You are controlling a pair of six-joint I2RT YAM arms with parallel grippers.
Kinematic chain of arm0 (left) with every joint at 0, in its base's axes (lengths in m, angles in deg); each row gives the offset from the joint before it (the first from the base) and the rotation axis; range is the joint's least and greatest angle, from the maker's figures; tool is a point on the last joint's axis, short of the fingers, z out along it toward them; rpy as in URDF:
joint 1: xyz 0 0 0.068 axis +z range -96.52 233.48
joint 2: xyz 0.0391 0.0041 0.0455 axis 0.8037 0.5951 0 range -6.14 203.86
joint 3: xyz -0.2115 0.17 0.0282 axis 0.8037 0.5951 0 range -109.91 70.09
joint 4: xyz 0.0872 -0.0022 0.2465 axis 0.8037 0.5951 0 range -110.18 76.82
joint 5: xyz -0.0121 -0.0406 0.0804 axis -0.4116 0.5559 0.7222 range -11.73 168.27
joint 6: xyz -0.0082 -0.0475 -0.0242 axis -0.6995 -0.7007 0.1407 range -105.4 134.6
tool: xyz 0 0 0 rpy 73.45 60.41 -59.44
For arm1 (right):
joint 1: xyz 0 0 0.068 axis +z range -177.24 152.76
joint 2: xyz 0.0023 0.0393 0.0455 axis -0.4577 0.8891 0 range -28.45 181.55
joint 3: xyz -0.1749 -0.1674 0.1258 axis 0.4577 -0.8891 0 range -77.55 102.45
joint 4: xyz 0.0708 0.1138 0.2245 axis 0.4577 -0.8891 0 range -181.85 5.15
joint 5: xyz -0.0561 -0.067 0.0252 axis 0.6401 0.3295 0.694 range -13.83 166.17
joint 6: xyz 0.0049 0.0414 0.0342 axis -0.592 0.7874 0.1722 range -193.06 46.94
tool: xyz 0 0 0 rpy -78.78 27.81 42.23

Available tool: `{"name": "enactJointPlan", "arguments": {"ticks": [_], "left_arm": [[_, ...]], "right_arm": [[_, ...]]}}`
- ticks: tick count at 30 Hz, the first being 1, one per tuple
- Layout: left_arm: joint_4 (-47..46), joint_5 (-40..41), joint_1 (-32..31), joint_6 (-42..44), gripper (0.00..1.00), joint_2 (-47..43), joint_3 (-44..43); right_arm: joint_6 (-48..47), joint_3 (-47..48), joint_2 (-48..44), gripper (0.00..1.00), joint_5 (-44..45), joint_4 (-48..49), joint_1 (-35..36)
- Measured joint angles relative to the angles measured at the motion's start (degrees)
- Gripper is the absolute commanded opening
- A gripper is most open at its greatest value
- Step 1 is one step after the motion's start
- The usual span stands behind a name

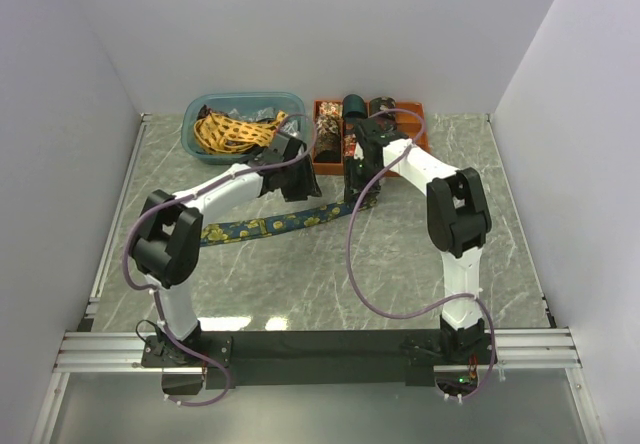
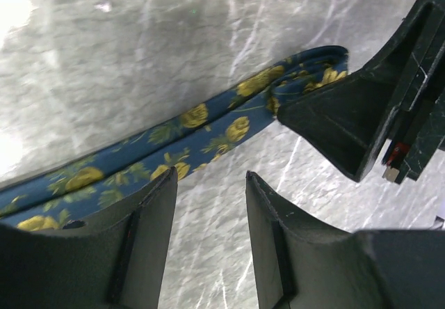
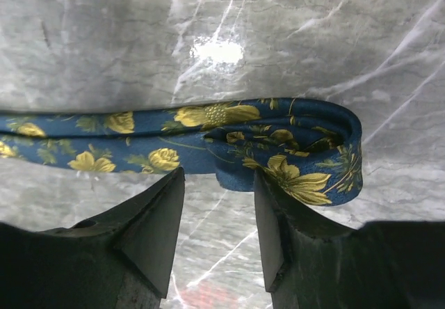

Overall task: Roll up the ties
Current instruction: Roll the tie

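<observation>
A navy tie with yellow flowers (image 1: 262, 227) lies stretched across the table, its right end folded over into a first loop (image 3: 306, 149). My right gripper (image 3: 219, 184) is open, its fingers just short of the folded end, nothing between them. It also shows in the top view (image 1: 362, 192). My left gripper (image 2: 211, 184) is open and empty above the bare table beside the tie (image 2: 174, 142), near the right gripper's finger (image 2: 348, 114). In the top view it hovers over the tie's middle (image 1: 297, 186). A yellow lattice tie (image 1: 232, 130) lies in the bin.
A teal bin (image 1: 205, 106) with loose ties stands at the back left. An orange compartment tray (image 1: 330, 160) with rolled ties stands at the back centre. Purple cables (image 1: 352, 254) hang from both arms. White walls close in the sides.
</observation>
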Motion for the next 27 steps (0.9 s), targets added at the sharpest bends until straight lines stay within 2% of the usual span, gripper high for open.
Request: {"name": "enactJointPlan", "arguments": {"ticks": [3, 8, 11, 13, 18, 27], "left_arm": [[-0.63, -0.94, -0.35, -0.04, 0.50, 1.29, -1.11], [-1.03, -2.21, -0.76, -0.17, 0.50, 2.78, -1.92], [-1.42, -2.84, -1.01, -0.13, 0.50, 3.50, -2.45], [-1.99, -3.30, -1.22, -0.09, 0.50, 3.78, -2.71], [-3.48, -4.74, -1.86, -0.02, 0.49, 4.94, -3.89], [-6.25, -6.88, -3.15, -0.09, 0.40, 9.44, -7.32]], "right_arm": [[0.70, -1.09, -0.94, 0.47, -1.60, 1.20, -0.70], [1.84, -3.34, -2.49, 0.32, -3.02, 3.19, -2.08], [2.38, -4.50, -3.13, 0.27, -3.43, 4.52, -2.78], [2.69, -5.29, -3.48, 0.20, -3.91, 5.27, -3.19], [3.50, -7.34, -3.78, 0.11, -4.83, 7.82, -3.89], [6.32, -13.49, -4.24, 0.02, -8.72, 14.40, -5.27]]}}
